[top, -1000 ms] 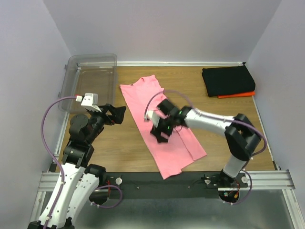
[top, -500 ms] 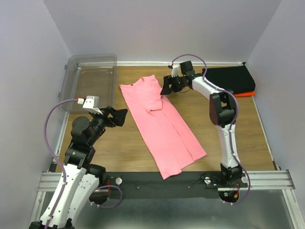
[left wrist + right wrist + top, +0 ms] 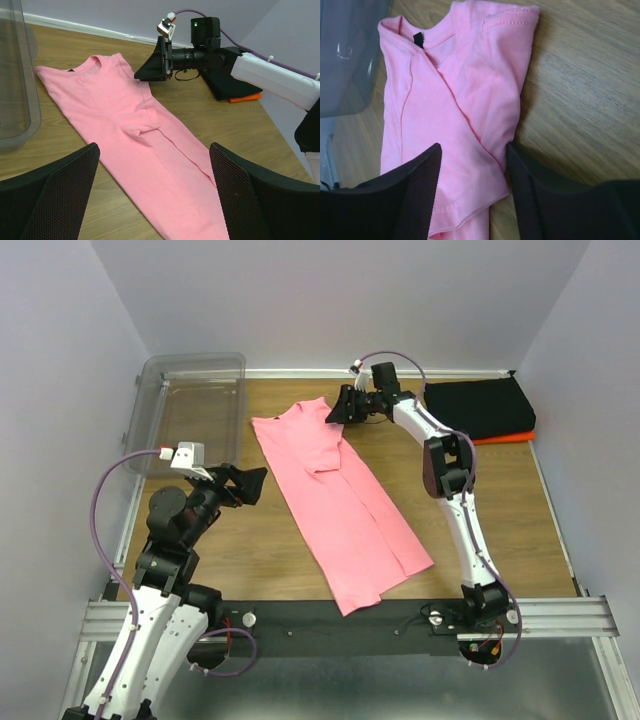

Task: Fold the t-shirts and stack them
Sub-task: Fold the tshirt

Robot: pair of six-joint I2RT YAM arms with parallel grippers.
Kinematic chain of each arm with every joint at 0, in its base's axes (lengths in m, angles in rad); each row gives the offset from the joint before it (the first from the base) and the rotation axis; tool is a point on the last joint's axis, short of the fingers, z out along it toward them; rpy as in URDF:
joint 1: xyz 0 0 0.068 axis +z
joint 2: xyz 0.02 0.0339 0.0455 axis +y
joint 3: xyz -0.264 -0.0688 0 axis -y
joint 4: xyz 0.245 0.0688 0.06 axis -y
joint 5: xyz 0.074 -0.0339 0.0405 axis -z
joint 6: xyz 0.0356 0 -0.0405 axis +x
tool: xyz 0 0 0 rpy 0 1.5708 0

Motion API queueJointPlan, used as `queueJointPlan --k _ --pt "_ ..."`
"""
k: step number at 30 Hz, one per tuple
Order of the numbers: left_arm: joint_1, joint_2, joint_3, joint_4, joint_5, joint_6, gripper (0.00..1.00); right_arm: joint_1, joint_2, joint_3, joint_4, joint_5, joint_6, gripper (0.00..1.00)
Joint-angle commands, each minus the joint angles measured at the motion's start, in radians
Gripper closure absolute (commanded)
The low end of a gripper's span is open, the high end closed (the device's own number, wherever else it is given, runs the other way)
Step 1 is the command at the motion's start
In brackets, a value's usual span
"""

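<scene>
A salmon-pink t-shirt (image 3: 345, 502) lies flat on the wooden table, folded into a long strip that runs diagonally, its dark neck label (image 3: 417, 39) at the far end. My right gripper (image 3: 336, 410) reaches low over the shirt's far right edge. It is open, with the folded-in sleeve (image 3: 485, 100) between its fingers (image 3: 420, 190). My left gripper (image 3: 252, 481) hovers open left of the shirt, with nothing between its pads (image 3: 60, 185). A black folded t-shirt (image 3: 478, 408) lies on an orange one (image 3: 502, 438) at the far right.
A clear plastic bin (image 3: 195, 360) stands at the far left corner, close to the shirt's collar. Walls close in the table on three sides. Bare wood (image 3: 490, 500) shows between the pink shirt and the folded stack.
My right arm has swung from the shirt's middle out to its far end, then shifted slightly left over the sleeve, and its jaws have narrowed. The left arm has barely moved.
</scene>
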Motion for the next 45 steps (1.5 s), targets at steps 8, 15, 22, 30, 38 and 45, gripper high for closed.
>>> queueJointPlan --k 8,15,22,30,38,45 --pt "0.006 -0.006 -0.018 0.031 0.033 -0.019 0.01 -0.019 0.134 0.075 -0.037 0.078 0.138 0.9" --pt "0.006 -0.003 -0.021 0.035 0.038 -0.017 0.02 -0.083 0.113 0.057 -0.006 0.092 0.185 0.99" --pt "0.006 0.038 -0.03 0.066 0.068 -0.017 0.02 -0.178 0.019 -0.058 0.023 0.128 0.19 0.99" --pt "0.006 0.118 -0.021 0.119 0.107 -0.004 0.02 -0.276 -0.125 -0.247 0.046 0.182 0.108 0.99" --pt "0.006 0.164 0.042 0.107 0.122 0.058 0.02 -0.283 -0.247 -0.319 0.043 0.23 -0.015 0.59" --pt "0.006 0.141 0.036 0.089 0.13 0.084 0.02 -0.284 -0.333 -0.422 0.04 0.265 -0.032 0.58"
